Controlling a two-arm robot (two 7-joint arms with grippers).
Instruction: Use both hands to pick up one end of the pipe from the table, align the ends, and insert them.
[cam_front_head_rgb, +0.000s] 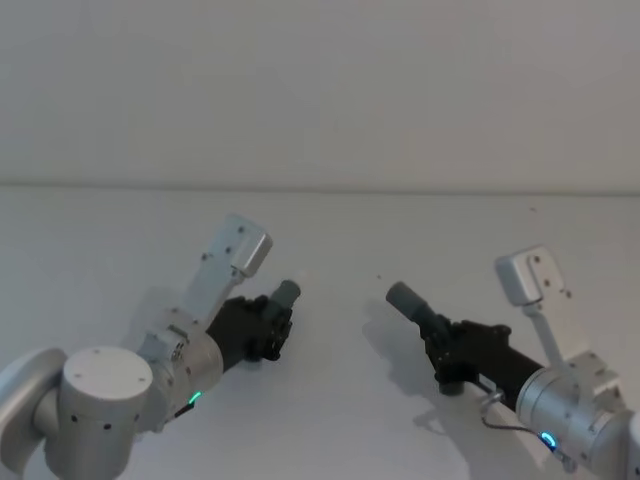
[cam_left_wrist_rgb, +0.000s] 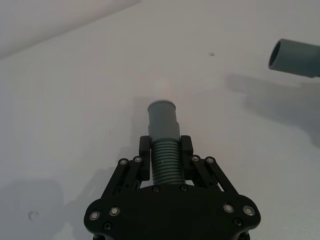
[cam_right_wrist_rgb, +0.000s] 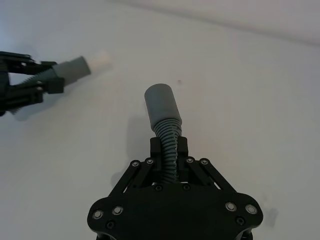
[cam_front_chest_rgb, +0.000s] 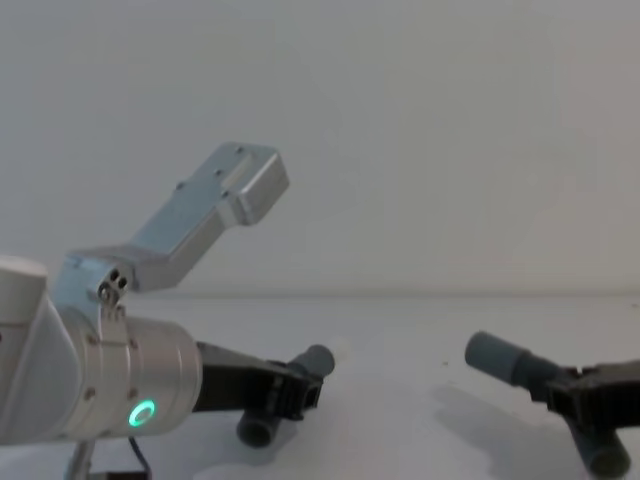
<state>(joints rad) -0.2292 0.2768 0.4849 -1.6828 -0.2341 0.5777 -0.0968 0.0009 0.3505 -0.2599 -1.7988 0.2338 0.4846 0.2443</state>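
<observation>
The pipe is in two dark grey corrugated pieces, both held above the white table (cam_front_head_rgb: 340, 225). My left gripper (cam_front_head_rgb: 268, 325) (cam_left_wrist_rgb: 165, 156) is shut on the ribbed part of one piece; its smooth cuff (cam_left_wrist_rgb: 163, 120) (cam_front_chest_rgb: 318, 360) ends in a narrower white tip (cam_right_wrist_rgb: 102, 59). My right gripper (cam_front_head_rgb: 452, 348) (cam_right_wrist_rgb: 169, 150) is shut on the other piece just behind its wider open socket cuff (cam_right_wrist_rgb: 161, 104) (cam_front_head_rgb: 405, 298) (cam_front_chest_rgb: 495, 355). The two ends point toward each other with a clear gap between them. Each piece's free end hangs below its gripper in the chest view.
A pale grey wall (cam_front_head_rgb: 320, 90) rises behind the table's far edge. Shadows of both pieces fall on the bare white surface between and beneath the arms.
</observation>
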